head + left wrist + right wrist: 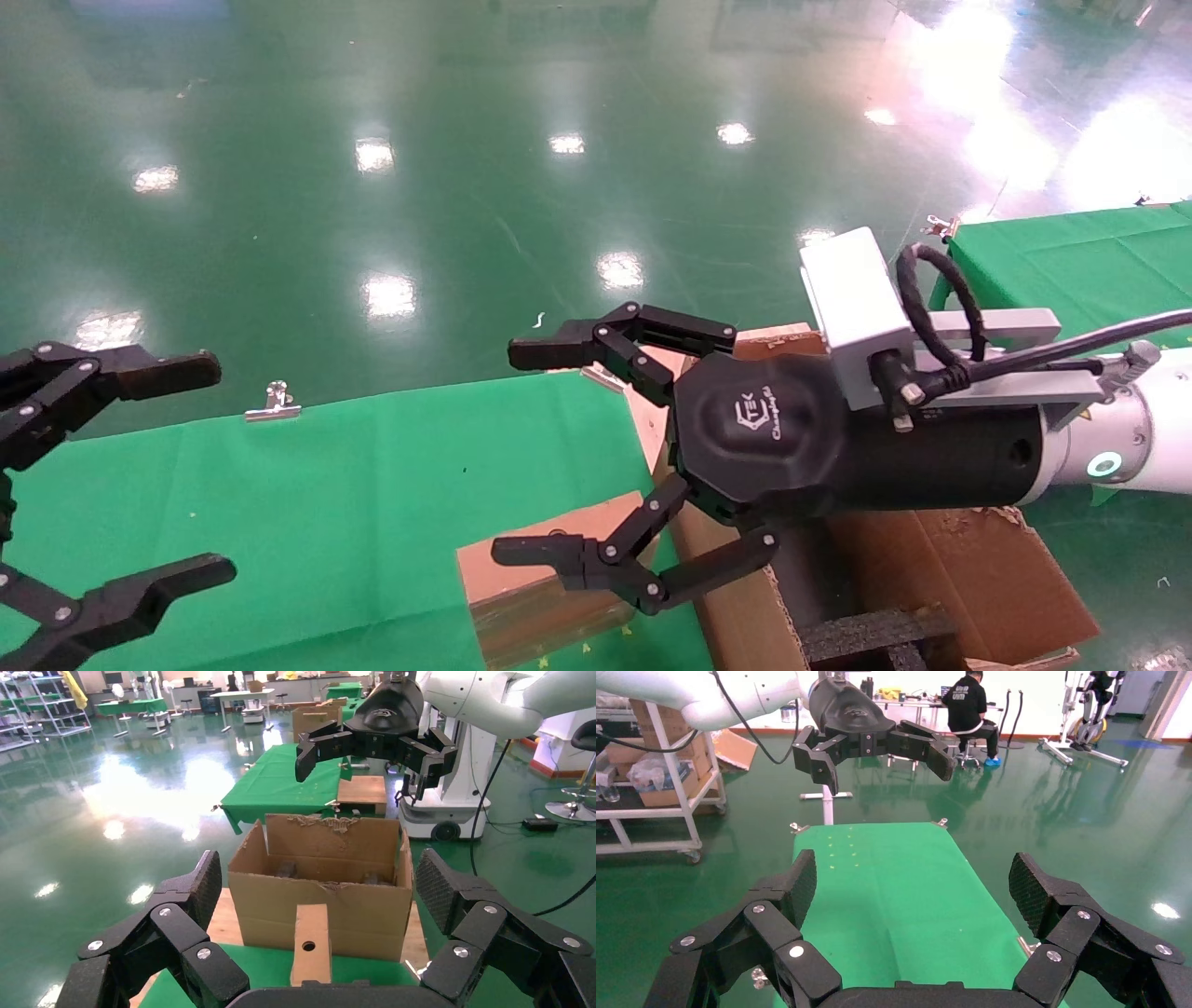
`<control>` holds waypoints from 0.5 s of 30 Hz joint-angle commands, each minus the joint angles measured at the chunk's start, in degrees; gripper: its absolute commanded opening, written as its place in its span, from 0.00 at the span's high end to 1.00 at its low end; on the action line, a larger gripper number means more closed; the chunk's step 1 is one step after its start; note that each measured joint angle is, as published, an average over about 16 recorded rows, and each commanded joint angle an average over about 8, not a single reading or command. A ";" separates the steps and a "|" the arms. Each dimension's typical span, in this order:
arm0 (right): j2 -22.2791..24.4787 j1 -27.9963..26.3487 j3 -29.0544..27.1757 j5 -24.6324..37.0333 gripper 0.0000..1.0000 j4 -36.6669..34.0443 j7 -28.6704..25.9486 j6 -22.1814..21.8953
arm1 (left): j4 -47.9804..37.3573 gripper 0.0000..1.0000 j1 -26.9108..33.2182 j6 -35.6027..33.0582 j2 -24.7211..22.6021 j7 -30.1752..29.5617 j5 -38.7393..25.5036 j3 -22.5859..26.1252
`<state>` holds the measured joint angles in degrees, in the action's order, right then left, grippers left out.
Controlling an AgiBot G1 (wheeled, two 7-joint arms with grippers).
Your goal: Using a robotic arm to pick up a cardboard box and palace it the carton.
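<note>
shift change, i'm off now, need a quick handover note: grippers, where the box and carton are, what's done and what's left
Right gripper: open and holding nothing, raised above the carton, fingers over the right end of the green table.
Left gripper: open, holding nothing, over the left end of the table.
Cardboard box: on the table at its right end, close against the carton's side, not gripped.
Carton: open beside the table, torn flaps up, black foam inside.
Done: nothing yet; the box is not in the carton.
Left: grasp the box, lift it and put it in the carton.
</note>
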<state>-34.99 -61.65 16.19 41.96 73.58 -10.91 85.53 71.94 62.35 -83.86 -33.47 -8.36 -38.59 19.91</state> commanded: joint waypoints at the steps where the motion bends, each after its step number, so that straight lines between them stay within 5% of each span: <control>1: 0.00 0.00 0.00 0.00 0.00 0.00 0.00 0.00 | 0.00 0.00 0.00 0.00 0.00 0.00 0.00 0.00; 13: 0.00 0.00 0.00 0.00 0.00 0.00 0.00 0.00 | 0.00 0.01 0.00 0.00 0.00 0.00 0.00 0.00; 15: 0.00 0.00 0.00 0.00 0.00 0.00 0.00 0.00 | 0.00 0.26 0.00 0.00 0.00 0.00 0.00 0.00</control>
<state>-34.99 -61.65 16.19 41.96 73.58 -10.91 85.53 71.94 62.35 -83.86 -33.47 -8.36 -38.59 19.90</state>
